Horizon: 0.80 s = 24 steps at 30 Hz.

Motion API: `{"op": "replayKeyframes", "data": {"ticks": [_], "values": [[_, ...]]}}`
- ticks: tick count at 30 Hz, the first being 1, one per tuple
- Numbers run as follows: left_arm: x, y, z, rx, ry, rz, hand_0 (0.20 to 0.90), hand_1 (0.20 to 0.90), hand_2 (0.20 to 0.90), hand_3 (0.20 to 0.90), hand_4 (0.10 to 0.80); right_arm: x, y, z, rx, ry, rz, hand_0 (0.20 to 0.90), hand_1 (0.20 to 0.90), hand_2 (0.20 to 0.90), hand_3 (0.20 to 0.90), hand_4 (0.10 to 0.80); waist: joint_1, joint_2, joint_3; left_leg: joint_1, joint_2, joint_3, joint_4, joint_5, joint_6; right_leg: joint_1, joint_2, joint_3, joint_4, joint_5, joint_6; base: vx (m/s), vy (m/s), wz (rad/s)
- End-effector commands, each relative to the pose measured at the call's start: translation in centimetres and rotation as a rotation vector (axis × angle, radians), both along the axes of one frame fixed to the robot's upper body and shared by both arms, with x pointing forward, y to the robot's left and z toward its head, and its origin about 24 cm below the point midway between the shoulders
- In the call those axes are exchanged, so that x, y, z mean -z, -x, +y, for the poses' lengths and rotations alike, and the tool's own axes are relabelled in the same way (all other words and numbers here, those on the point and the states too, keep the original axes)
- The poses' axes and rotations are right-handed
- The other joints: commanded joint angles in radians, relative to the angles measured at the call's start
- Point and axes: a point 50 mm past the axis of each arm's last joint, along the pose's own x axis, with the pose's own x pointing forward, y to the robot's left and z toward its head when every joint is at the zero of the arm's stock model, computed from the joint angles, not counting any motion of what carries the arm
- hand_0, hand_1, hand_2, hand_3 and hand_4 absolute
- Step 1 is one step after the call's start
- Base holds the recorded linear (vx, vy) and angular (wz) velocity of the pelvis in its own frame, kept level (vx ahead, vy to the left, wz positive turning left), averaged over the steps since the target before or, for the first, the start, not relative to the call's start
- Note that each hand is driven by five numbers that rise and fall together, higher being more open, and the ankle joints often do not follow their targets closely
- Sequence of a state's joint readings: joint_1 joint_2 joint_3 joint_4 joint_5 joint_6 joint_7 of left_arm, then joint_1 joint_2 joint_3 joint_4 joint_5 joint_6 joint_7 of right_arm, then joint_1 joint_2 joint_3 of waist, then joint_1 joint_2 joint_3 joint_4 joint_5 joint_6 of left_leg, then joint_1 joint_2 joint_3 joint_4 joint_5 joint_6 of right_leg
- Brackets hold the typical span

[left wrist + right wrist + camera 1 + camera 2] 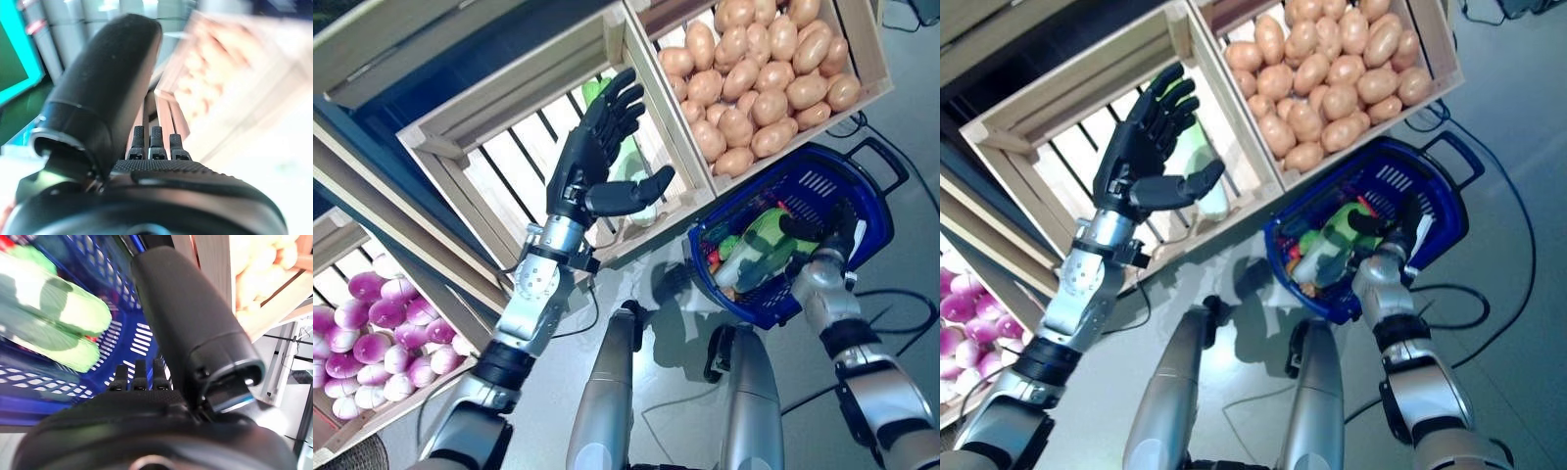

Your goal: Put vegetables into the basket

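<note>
My left hand (582, 162) is raised with straight, spread fingers and holds nothing. It hovers in front of the middle wooden crate (499, 181). A pale green vegetable (636, 166) lies in that crate, partly hidden behind the hand. Low on the right, my right hand (829, 245) has its thumb and fingers spread over the inside of the blue basket (847, 191). The basket stands on the floor. Inside it lie a pale green and white vegetable (63, 318) and some red and green pieces (715, 257).
A crate full of potatoes (754, 78) sits at the upper right, just above the basket. A crate of purple and white bulbs (372, 343) is at the lower left. The basket's black handle (881, 157) sticks out free on its far side.
</note>
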<state>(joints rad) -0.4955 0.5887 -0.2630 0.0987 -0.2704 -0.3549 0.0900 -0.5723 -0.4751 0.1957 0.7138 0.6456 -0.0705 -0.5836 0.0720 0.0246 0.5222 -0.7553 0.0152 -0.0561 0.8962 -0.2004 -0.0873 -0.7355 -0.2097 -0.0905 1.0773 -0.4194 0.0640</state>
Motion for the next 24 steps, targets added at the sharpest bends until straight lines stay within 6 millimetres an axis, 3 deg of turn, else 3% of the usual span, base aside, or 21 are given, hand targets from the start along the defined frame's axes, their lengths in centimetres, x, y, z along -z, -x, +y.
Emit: {"op": "replayKeyframes", "data": {"ticks": [1, 6, 11, 14, 20, 24], "values": [[-4.9, 1.9, 1.3, -0.145, -0.17, -0.328, 0.9, 0.9, 0.9, 0.9, 0.8, -3.3, 0.2, -0.8, -0.036, -0.029, -0.241, 0.9, 0.9, 0.9, 0.9, 0.8, -0.017, 0.02, -0.003, 0.115, -0.014, 0.095, -0.038, -0.084, 0.08, 0.077, 0.055, 0.019, -0.12, 0.129, -0.056, 0.032, -0.01, 0.0], [-4.9, 2.0, 6.0, -0.577, -0.679, -0.402, 0.9, 0.9, 0.9, 0.9, 0.8, -1.1, 3.3, -1.2, -0.097, -0.026, -0.234, 0.9, 0.9, 0.9, 0.9, 0.8, -0.034, 0.015, -0.002, 0.13, -0.014, 0.101, -0.05, -0.083, 0.083, 0.103, 0.056, 0.019, -0.149, 0.131, -0.052, 0.0, 0.0, 0.0], [-5.5, 2.7, 8.9, -0.795, -1.122, -0.405, 0.9, 0.9, 0.9, 0.9, 0.8, -0.6, 5.3, -2.5, -0.104, -0.014, -0.238, 0.9, 0.9, 0.9, 0.9, 0.8, -0.046, 0.016, -0.002, 0.133, -0.003, 0.106, -0.05, -0.086, 0.083, 0.113, 0.043, 0.011, -0.159, 0.127, -0.05, 0.007, 0.006, 0.0], [-6.0, 2.6, 8.8, -0.823, -1.324, -0.419, 0.9, 0.9, 0.9, 0.9, 0.8, -1.1, 5.5, -3.1, -0.11, -0.012, -0.252, 0.9, 0.9, 0.9, 0.9, 0.8, -0.06, 0.018, -0.002, 0.127, 0.004, 0.107, -0.063, -0.078, 0.082, 0.102, 0.039, 0.015, -0.161, 0.131, -0.047, 0.005, 0.025, 0.02], [-7.2, 1.2, 7.7, -0.903, -1.344, -0.626, 0.9, 0.9, 0.9, 0.9, 0.8, -2.4, 4.4, -2.0, -0.159, 0.001, -0.292, 0.9, 0.9, 0.9, 0.9, 0.8, -0.084, 0.013, -0.002, 0.098, 0.017, 0.113, -0.072, -0.064, 0.072, 0.068, 0.044, 0.022, -0.166, 0.139, -0.043, -0.03, 0.034, 0.05], [-6.3, -0.4, 8.4, -0.969, -1.282, -0.77, 0.9, 0.9, 0.9, 0.9, 0.8, -2.9, 3.6, -0.6, -0.198, 0.002, -0.311, 0.9, 0.9, 0.9, 0.9, 0.8, -0.107, -0.004, -0.002, 0.076, 0.031, 0.115, -0.054, -0.066, 0.065, 0.039, 0.052, 0.031, -0.144, 0.133, -0.044, -0.034, 0.032, -0.08]]}}
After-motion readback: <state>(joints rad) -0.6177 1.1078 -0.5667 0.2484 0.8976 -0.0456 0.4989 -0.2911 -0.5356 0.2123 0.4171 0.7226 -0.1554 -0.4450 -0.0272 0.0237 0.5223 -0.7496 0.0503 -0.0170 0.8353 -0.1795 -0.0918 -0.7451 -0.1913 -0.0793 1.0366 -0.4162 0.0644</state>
